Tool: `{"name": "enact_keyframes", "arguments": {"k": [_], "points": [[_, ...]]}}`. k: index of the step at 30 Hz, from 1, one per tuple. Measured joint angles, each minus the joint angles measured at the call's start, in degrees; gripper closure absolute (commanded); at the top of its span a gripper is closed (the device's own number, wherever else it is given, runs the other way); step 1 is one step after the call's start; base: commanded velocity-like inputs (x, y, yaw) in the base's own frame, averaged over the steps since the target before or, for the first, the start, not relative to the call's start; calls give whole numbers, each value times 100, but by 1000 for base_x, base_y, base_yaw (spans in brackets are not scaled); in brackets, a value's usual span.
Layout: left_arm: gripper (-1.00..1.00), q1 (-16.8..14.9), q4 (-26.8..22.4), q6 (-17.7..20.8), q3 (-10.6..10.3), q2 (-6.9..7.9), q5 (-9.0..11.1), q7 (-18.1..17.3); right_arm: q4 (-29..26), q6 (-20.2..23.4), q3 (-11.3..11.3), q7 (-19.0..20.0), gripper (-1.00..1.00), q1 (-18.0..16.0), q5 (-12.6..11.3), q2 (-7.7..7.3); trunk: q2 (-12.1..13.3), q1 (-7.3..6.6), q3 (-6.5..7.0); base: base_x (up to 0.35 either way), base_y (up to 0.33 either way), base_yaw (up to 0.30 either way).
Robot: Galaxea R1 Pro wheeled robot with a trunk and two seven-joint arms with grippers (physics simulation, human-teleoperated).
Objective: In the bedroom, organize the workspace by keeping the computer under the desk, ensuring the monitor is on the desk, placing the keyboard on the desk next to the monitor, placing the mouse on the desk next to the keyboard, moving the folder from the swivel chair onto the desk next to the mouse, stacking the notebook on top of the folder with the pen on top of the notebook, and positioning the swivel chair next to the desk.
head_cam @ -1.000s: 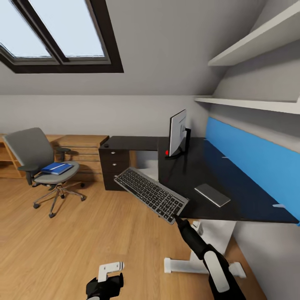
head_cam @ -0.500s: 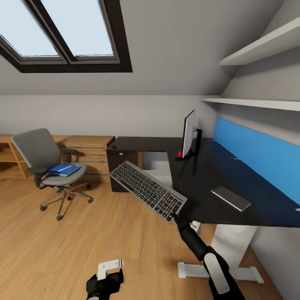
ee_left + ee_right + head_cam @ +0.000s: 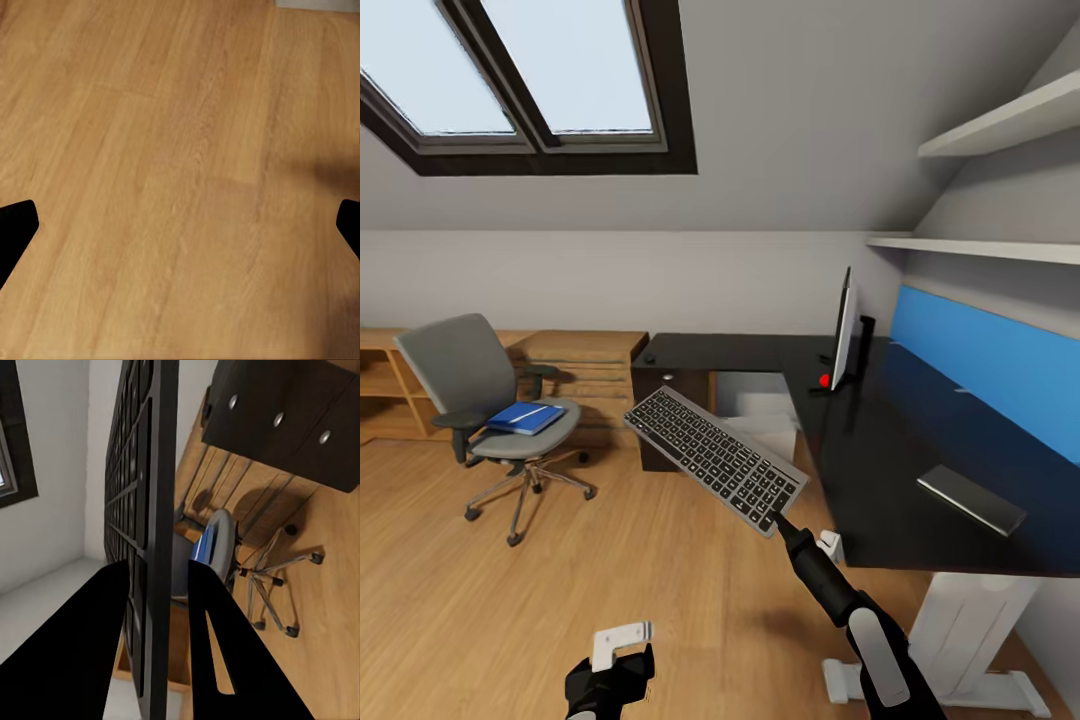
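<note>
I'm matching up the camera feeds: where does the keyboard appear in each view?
Head view: the keyboard is at centre, held by one end in the right gripper.
Left wrist view: floor, no keyboard.
Right wrist view: seen edge-on, between the gripper's fingers.
Shared landmark: the swivel chair.

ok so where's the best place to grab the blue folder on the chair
Probably the long edge of the flat bright blue rectangular folder nearest the front of the grey padded swivel chair's seat. It lies flat with the backrest behind and black armrests either side, so come from the open front, sliding one of the jaws under that edge.
</note>
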Motion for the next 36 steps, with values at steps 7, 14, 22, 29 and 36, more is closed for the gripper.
{"name": "enact_keyframes", "arguments": {"k": [7, 14, 22, 29, 36], "points": [[-100, 1, 0, -1, -18, -4, 2, 3, 3, -12, 0, 0, 100, 0, -1, 3, 119, -65, 108, 213, 217, 0], [-100, 1, 3, -1, -36, -6, 7, 0, 10, -13, 0, -7, 100, 0, -1, -5, 400, -219, 242, 187, 147, 0], [-100, 2, 0, 0, -39, -6, 7, 0, 12, -11, 0, -9, 100, 0, -2, -6, 721, -395, 387, 213, 225, 0], [-100, 1, 0, 0, -39, -6, 6, 0, 10, -11, 0, -9, 100, 0, -1, -14, 1002, -549, 512, 231, 254, 0], [-100, 2, 7, -1, -48, -6, -3, 0, 10, -6, 0, -14, 100, 0, 1, -16, 1282, -703, 638, 299, 177, 0]]}}
